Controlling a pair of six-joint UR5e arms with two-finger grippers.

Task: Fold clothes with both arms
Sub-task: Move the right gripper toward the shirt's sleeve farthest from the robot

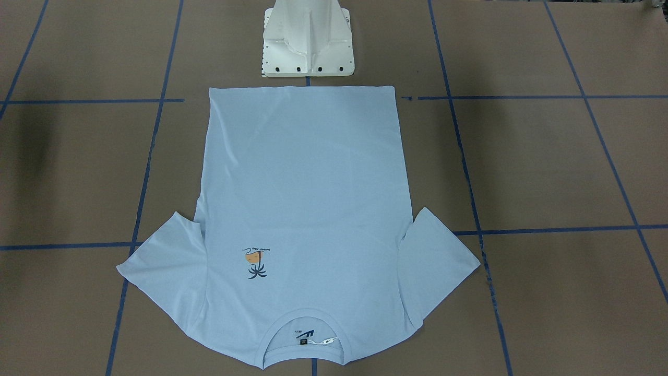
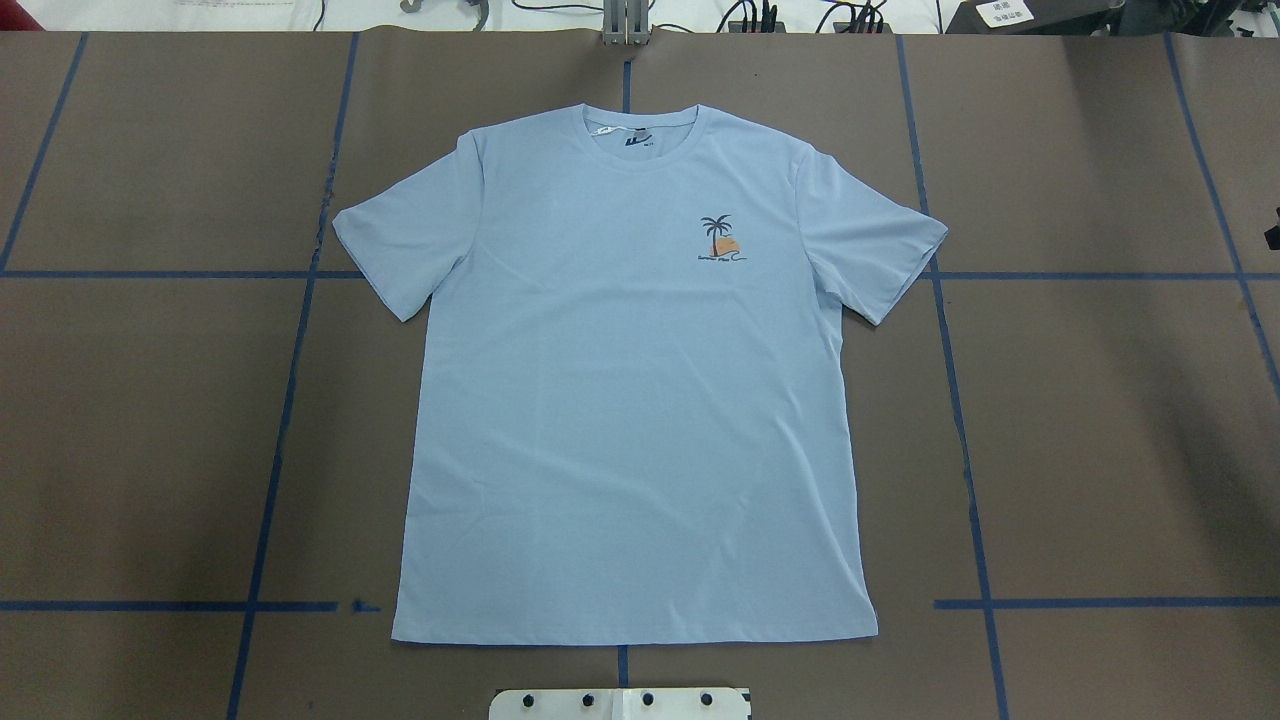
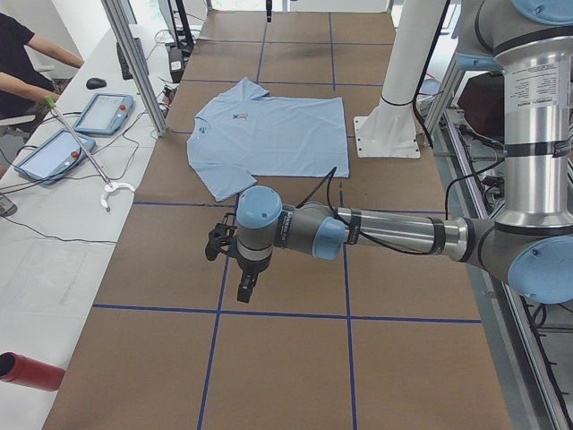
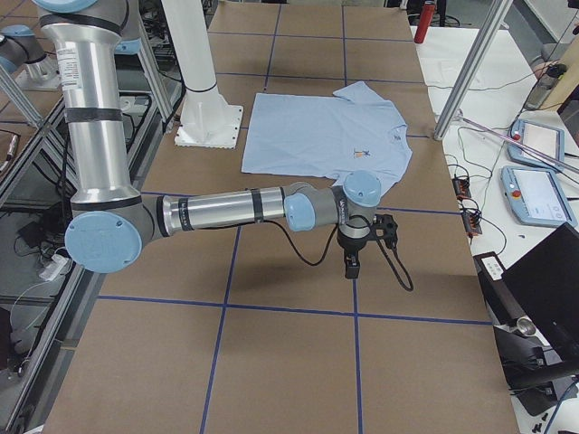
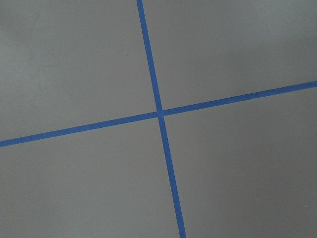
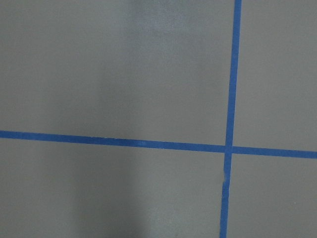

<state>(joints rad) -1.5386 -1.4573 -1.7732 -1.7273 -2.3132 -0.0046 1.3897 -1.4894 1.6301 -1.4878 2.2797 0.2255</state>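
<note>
The light blue T-shirt (image 1: 302,198) lies flat and face up in the middle of the brown table, sleeves spread. Its collar (image 2: 640,130) points away from the robot base and its hem lies near the base. A small palm graphic (image 2: 722,238) marks the chest. In the left side view my left gripper (image 3: 246,288) hangs over bare table, well short of the T-shirt (image 3: 269,134). The right side view has my right gripper (image 4: 351,267) likewise over bare table, apart from the T-shirt (image 4: 321,131). I cannot tell whether either is open or shut. Both wrist views hold only table and blue tape.
Blue tape lines (image 2: 290,400) grid the table. The white pedestal base (image 1: 308,47) stands just behind the hem. A side table with tablets (image 3: 103,112), a person's arm (image 3: 27,85), aluminium posts (image 3: 134,63) and a red cylinder (image 3: 27,369) lie along the far side.
</note>
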